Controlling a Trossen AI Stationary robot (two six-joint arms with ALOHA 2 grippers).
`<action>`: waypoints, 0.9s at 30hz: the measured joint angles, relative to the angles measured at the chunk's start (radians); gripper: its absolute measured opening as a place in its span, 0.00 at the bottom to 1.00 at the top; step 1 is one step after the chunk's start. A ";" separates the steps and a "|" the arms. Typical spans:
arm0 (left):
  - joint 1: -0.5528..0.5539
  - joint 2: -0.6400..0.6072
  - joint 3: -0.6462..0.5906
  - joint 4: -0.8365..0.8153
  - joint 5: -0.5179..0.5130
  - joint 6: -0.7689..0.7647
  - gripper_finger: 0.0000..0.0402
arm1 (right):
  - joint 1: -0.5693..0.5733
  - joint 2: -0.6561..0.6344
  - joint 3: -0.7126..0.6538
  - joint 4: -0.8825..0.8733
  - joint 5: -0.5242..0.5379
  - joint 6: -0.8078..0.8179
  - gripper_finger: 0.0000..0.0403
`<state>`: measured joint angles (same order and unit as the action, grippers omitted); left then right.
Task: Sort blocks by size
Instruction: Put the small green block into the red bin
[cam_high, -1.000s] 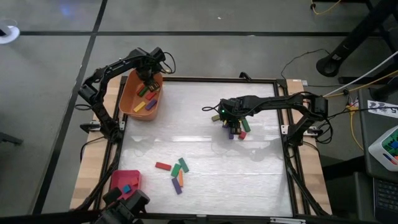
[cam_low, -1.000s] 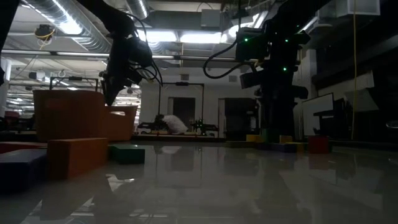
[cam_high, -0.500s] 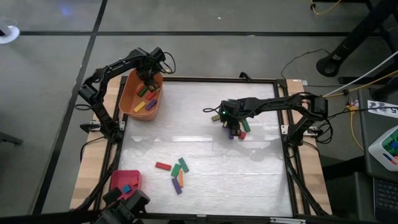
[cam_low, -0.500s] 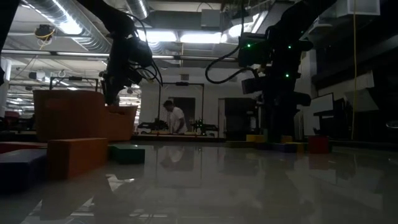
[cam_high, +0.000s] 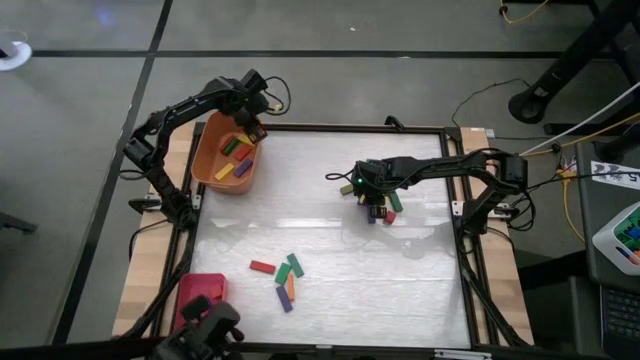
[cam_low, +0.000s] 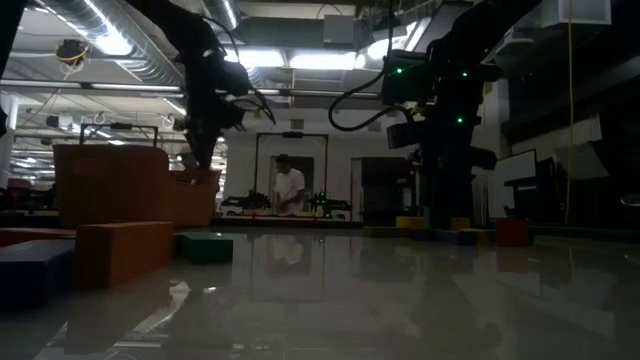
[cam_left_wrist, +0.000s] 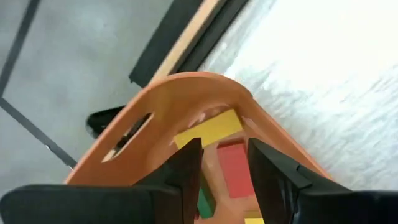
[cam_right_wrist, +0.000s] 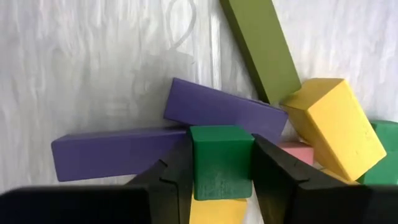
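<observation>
My right gripper (cam_high: 374, 205) is down on a cluster of blocks (cam_high: 385, 205) right of the table's middle and is shut on a green cube (cam_right_wrist: 221, 160). Around the cube lie two purple bars (cam_right_wrist: 118, 152), an olive bar (cam_right_wrist: 261, 46) and a yellow block (cam_right_wrist: 336, 124). My left gripper (cam_left_wrist: 225, 168) is open and empty above the far right corner of the orange tub (cam_high: 212, 160). The tub holds yellow (cam_left_wrist: 208, 129), red (cam_left_wrist: 235, 169), green and purple blocks. More blocks (cam_high: 285, 278) lie on the table near its front. My right gripper pinches the green cube's two opposite sides (cam_right_wrist: 198, 163) between its two fingers, coming from above and pointing down. The cube sits on top of the other blocks, a yellow piece (cam_right_wrist: 217, 208) under it and a purple bar behind it.
A red tray (cam_high: 198, 290) with a blue piece sits at the near left corner. A red bar (cam_high: 262, 267), a green bar (cam_high: 294, 265) and an orange and a purple bar (cam_high: 287, 292) lie near the front. The black frame (cam_high: 350, 128) rims the table. A person (cam_low: 290, 188) stands far behind.
My left gripper has gone sideways over the tub toward its far right corner, empty. My right gripper has settled a little lower on the cluster and stays there.
</observation>
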<state>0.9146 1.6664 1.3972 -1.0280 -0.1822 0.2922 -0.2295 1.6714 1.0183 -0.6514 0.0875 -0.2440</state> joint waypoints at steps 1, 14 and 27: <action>0.000 -0.015 0.000 0.000 0.000 0.000 0.29 | 0.000 0.000 0.000 0.000 0.000 0.000 0.31; -0.077 -0.414 -0.044 -0.046 0.203 -0.210 0.29 | 0.000 0.000 0.215 -0.256 0.000 -0.177 0.31; -0.592 -0.886 -0.783 0.922 0.231 -0.845 0.29 | 0.019 -0.105 0.348 -0.336 0.006 -0.350 0.31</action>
<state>0.3226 0.7806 0.6141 -0.1062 0.0484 -0.5531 -0.2106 1.5660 1.3663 -0.9877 0.0933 -0.5938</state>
